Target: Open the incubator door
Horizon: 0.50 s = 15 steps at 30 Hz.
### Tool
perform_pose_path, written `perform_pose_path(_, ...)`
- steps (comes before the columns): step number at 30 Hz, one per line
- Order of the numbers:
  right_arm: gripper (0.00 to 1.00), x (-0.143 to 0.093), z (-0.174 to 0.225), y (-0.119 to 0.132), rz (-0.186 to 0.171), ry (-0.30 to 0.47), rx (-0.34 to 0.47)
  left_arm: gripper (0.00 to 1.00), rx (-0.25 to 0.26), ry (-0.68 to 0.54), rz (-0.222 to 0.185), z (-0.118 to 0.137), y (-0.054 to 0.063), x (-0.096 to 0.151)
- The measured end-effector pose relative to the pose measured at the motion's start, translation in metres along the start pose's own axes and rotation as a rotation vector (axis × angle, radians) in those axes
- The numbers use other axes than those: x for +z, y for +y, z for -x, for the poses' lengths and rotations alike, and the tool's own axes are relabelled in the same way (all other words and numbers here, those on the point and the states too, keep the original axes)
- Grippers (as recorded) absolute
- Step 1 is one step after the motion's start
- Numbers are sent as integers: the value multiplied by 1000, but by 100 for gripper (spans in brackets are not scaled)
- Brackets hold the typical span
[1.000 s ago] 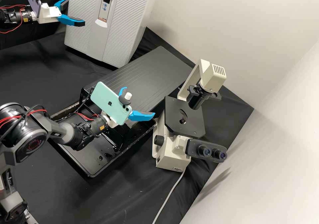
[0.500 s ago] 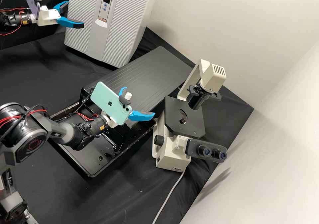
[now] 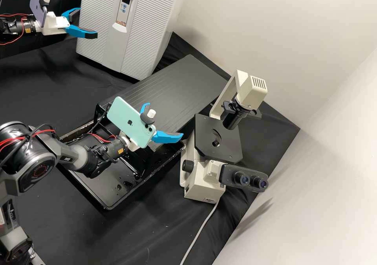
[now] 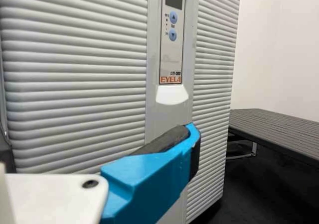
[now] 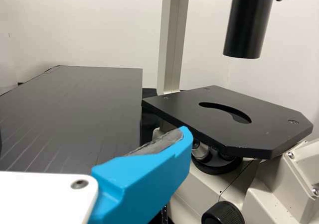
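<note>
Black cloth [image 3: 51, 88] covers the bench under my two arms, with pale walls [image 3: 267, 29] rising behind the gear. Starting at the left, I have my left gripper [image 3: 87, 23] out in front of the incubator [image 3: 167, 33], a mauve phone [image 3: 36, 7] mounted on its back. Its jaws are spread, with nothing between them that I can make out. From the left wrist view, one blue finger [image 4: 149, 179] crosses in front of the door [image 4: 75, 84], near the white tab [image 4: 172, 94] under the panel [image 4: 172, 40]. I can't tell whether it touches.

Next along, at the back of the bench, stands the incubator itself, upright, its ribbed door closed. Nearer me sits the black tray [image 3: 105, 207], drops of liquid in it, with a dark frame standing inside. Over that hangs my right gripper [image 3: 167, 120], a green phone [image 3: 127, 119] on top; its jaws are parted too, and I see nothing in them. Behind it, the black board [image 3: 192, 80] stretches off toward the wall. Farthest right is the microscope [image 3: 251, 92], upright, beside the tray, its paired eyepieces facing my side and a grey cable [image 3: 203, 223] trailing from its base.
</note>
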Motion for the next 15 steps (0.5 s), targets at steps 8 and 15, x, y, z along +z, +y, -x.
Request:
perform_pose_path(8,100,0,0,0,0,0,0,0,6,7,-1,2,6,3)
perform_pose_path(15,100,0,0,0,0,0,0,0,7,6,-1,4,8,5)
